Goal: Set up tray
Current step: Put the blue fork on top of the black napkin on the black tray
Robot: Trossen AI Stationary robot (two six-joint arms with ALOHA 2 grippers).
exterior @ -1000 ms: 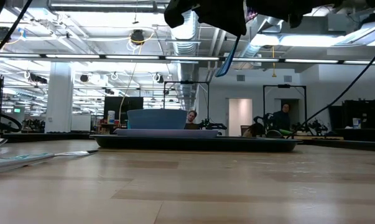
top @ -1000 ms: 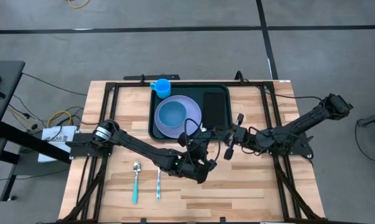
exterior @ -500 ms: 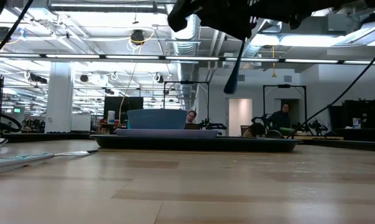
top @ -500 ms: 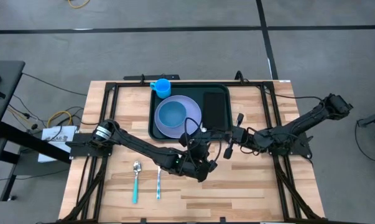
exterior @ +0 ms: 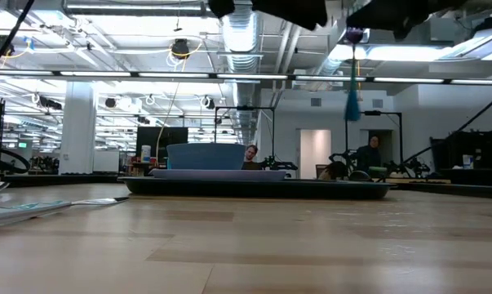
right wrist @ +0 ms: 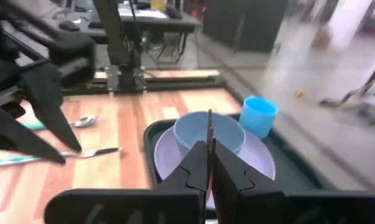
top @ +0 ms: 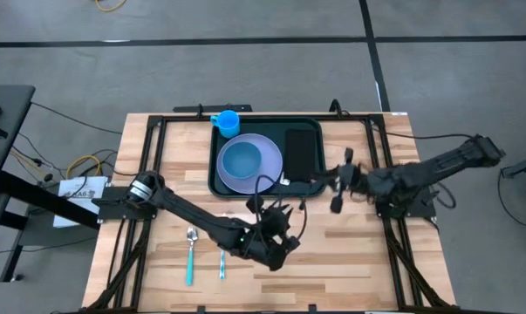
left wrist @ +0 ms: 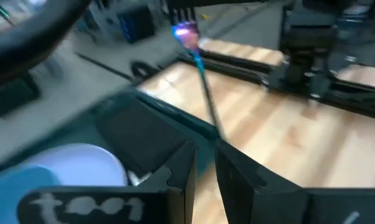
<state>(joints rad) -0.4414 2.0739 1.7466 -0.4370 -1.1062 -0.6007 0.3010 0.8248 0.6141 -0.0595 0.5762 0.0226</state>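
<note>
The dark green tray [top: 267, 124] lies at the table's far middle and carries a lavender plate [top: 269, 148], a blue bowl [top: 242, 160], a black napkin [top: 302, 153] and a blue cup [top: 227, 120]. My right gripper [top: 339, 181] hovers right of the tray's near right corner, shut on a thin teal-handled utensil [exterior: 353, 86]. My left gripper [top: 283, 234] hovers over the table's near middle. Its fingers [left wrist: 237, 177] stand slightly apart with nothing between them. A spoon [top: 191, 253] and a knife [top: 222, 258] lie flat near the front edge. My right gripper pinches the utensil between its two fingers; the wrist view shows only a thin edge [right wrist: 209, 132] in the gap. In the low view the utensil hangs upright below the gripper by its upper end [exterior: 353, 39], lifted clear of the table.
Bare wood lies right of the tray and along the near right of the table. My two arms reach toward each other over the table's middle. The spoon and knife lie just left of my left gripper.
The utensil has passed from my left gripper to my right one. My right gripper has drawn back toward the table's right edge with it. The utensil hung slanted before and now hangs upright. My left gripper has eased toward the near edge.
</note>
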